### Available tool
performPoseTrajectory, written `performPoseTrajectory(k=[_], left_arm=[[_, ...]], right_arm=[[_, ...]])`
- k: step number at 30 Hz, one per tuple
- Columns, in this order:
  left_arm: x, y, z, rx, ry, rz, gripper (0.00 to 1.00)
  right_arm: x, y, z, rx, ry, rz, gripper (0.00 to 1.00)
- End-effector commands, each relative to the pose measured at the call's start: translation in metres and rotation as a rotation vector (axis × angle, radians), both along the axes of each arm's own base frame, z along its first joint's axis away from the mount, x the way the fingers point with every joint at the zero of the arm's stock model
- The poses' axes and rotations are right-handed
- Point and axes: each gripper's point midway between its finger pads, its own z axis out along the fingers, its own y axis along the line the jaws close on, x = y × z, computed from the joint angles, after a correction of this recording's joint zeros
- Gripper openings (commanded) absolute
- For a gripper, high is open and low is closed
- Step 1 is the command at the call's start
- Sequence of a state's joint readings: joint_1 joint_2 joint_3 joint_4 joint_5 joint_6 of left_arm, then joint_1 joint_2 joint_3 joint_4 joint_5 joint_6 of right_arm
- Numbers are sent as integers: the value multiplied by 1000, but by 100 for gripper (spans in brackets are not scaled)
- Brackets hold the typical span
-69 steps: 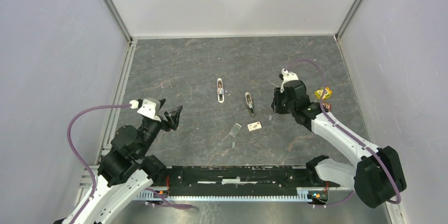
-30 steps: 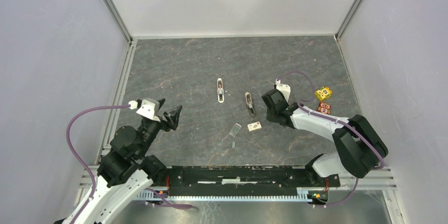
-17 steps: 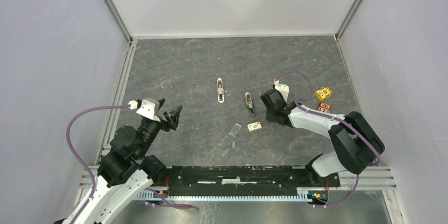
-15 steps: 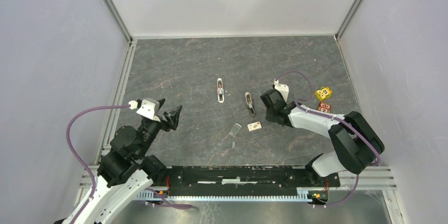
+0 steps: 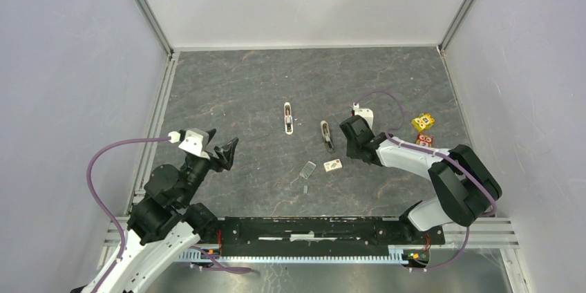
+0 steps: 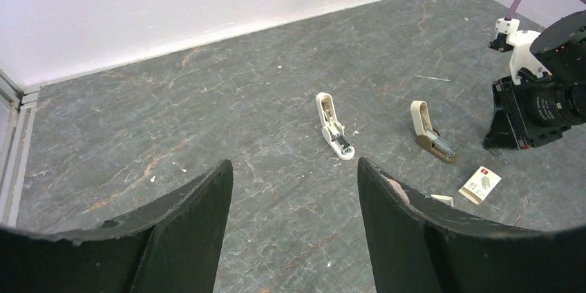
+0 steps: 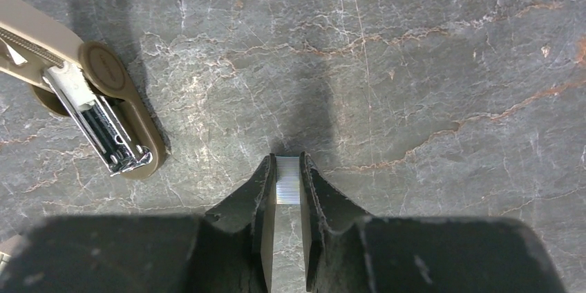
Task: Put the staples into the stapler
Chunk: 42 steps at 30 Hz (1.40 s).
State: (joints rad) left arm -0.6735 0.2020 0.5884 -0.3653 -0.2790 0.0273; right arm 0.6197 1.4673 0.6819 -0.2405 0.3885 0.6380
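A short silvery strip of staples (image 7: 287, 186) is pinched between the tips of my right gripper (image 7: 287, 163), low over the stone floor. It hangs just right of the tan stapler (image 7: 104, 124), which lies opened with its metal magazine showing. In the top view this stapler (image 5: 326, 135) sits left of the right gripper head (image 5: 352, 139). A white stapler (image 5: 288, 118) lies opened further left. The whitish staple box (image 5: 332, 165) with a red mark and its clear lid (image 5: 308, 170) lie nearer the front. My left gripper (image 6: 294, 175) hovers open and empty at the left.
A yellow cube (image 5: 423, 122) and a red cube (image 5: 423, 141) sit by the right wall, behind the right arm. White walls with metal rails enclose the floor. The arms' black base rail (image 5: 311, 229) runs along the near edge.
The right arm came down and slightly left beside the tan stapler, and its jaws closed on the staple strip. The left arm has not moved.
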Motion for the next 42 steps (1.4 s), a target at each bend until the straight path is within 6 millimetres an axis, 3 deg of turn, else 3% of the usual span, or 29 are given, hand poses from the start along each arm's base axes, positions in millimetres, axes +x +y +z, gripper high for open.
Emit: performPoseTrajectory(k=[1,8,14,22,30,42], left_arm=[[3,1,5,40,-35,5,74],[5,1,2,48,-25,12,74],[7,2,1,58,-17,20,73],[8,3,-1,67,-12,29,73],[8,3,-1,70,-12,27,73],[8,3,-1,69,-13,26,74]], right_arm=[[9,7,11,15,-53,42,20],[25,21,37,36,-121,118,20],[34,53,62,111,-185,217,20],[42,82,78,97,-221,255,20],[45,100,72,87,-204,286,20],[50,101,61,49,-209,303,20]])
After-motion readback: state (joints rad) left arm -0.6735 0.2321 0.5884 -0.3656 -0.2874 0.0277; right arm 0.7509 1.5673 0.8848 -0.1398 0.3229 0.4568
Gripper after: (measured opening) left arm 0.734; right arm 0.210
